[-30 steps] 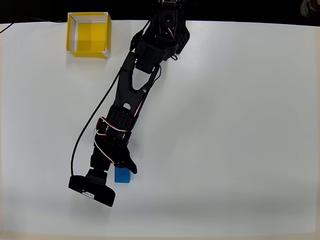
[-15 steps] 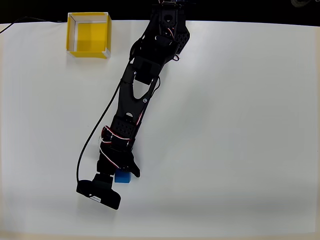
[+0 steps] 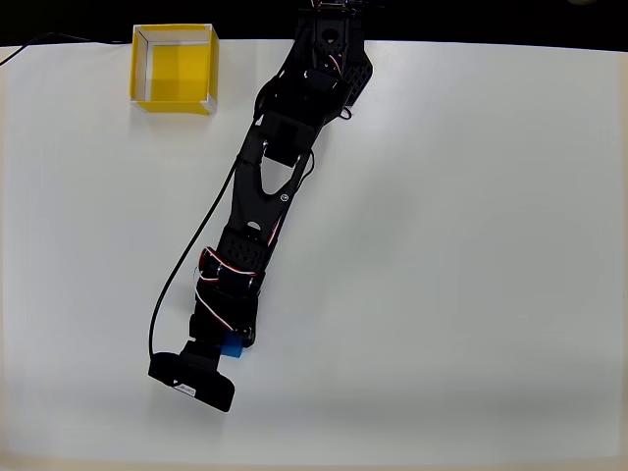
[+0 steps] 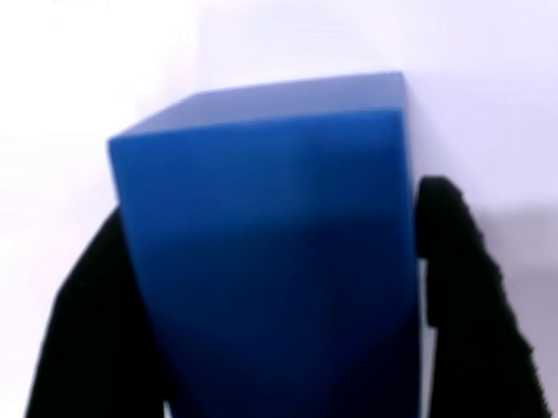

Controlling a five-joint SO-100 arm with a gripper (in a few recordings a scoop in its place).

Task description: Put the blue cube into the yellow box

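The blue cube (image 3: 234, 345) lies on the white table near the front left in the overhead view, mostly covered by my black gripper (image 3: 229, 340). In the wrist view the blue cube (image 4: 277, 255) looms large, and my gripper (image 4: 275, 338) has a black finger pressed against each of its sides, so the gripper is shut on it. The yellow box (image 3: 177, 71) stands open-topped at the back left corner, far from the gripper, with nothing inside.
My black arm (image 3: 265, 196) stretches diagonally from its base (image 3: 329, 49) at the table's back edge. A black cable (image 3: 165, 294) loops along the left of the arm in the overhead view. Bare white table (image 3: 471, 245) spreads to the right.
The gripper's outer finger has swung in against the cube, closing the jaws on it. The arm has come down slightly and is still moving slowly.
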